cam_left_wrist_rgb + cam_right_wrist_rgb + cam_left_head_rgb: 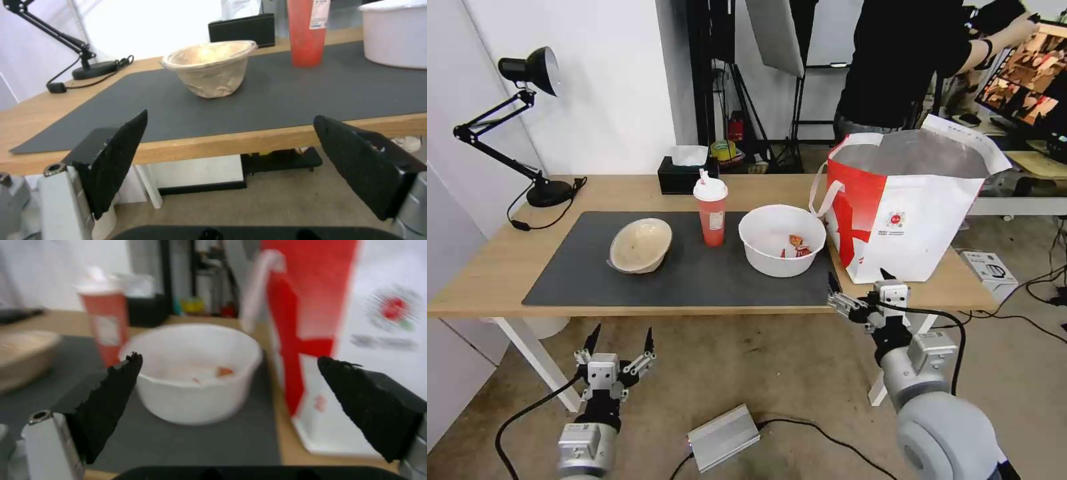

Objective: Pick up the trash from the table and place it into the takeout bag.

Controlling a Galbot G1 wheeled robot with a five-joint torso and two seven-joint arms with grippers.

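light-wood bench [487,280] keeps the white bowl [782,240] beside the takeout bag [904,207], a short carry. right gripper [857,290] nears the bowl, fingers spread; left gripper [620,343] waits low, fingers apart.

1. Beige bowl [641,245], left of centre: pale tan, mottled.
2. Drink cup [712,213], centre: red body, white lid and label, red-and-white straw.
3. Wide bowl [782,240]: plain white, with red wrappers [796,247] inside.
4. Takeout bag [904,207], right: white with red panels, silver lining, small round red logo.
5. Mat [694,280]: dark grey on the light-wood table [487,267].
6. Tissue box [684,179], upper centre: black.
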